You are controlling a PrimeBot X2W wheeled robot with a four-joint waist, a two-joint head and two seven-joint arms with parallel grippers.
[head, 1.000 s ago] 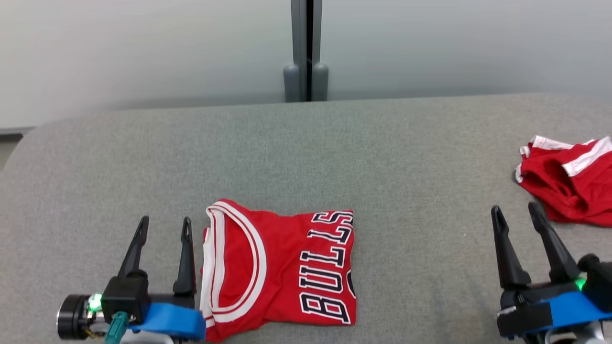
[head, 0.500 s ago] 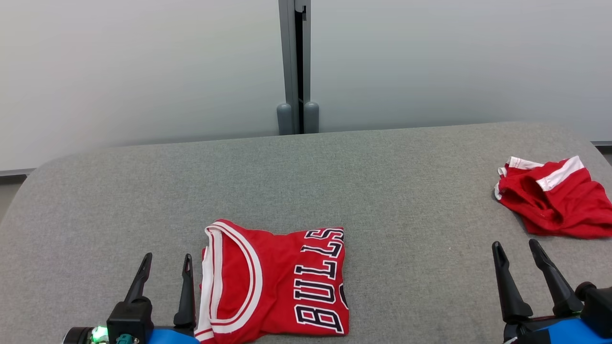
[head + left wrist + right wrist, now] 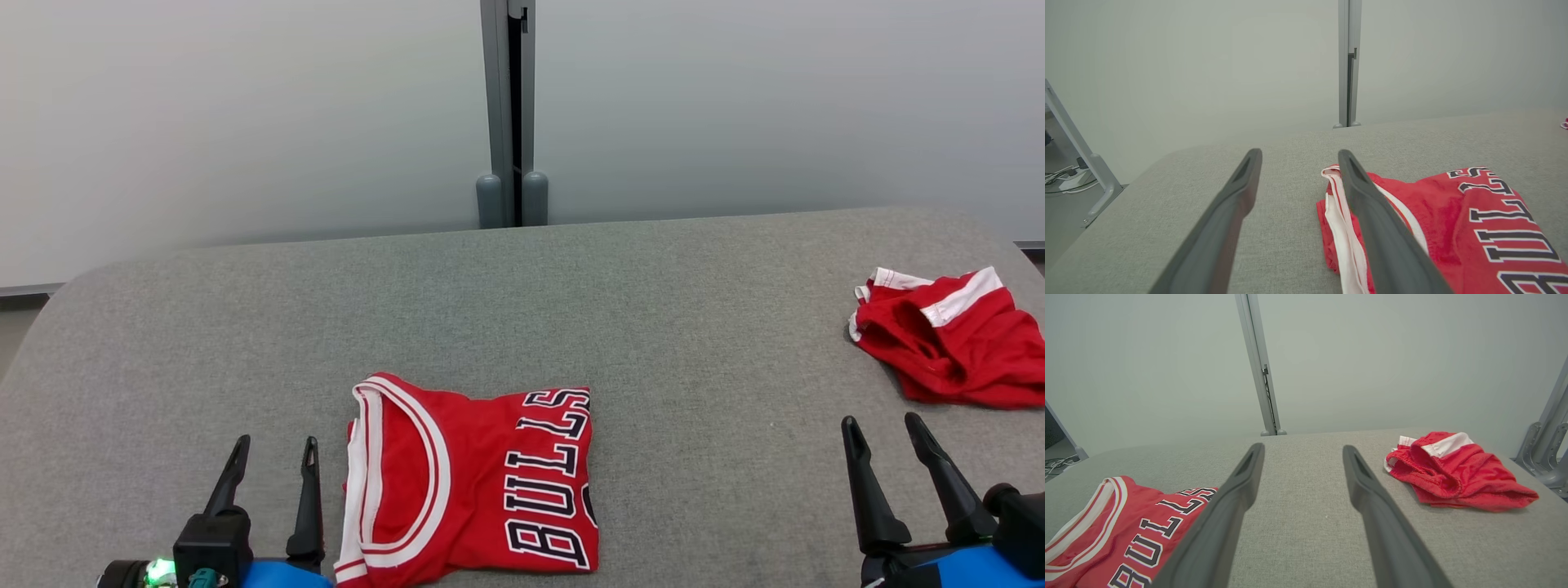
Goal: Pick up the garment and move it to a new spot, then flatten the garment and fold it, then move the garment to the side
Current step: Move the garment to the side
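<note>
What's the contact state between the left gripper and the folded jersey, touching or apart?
Apart. The head view shows a strip of grey surface between the inner finger of the left gripper and the white-trimmed edge of the folded jersey.

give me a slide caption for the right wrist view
Open right tool over the grey fabric surface, between a folded Bulls jersey and a crumpled red garment.
</note>
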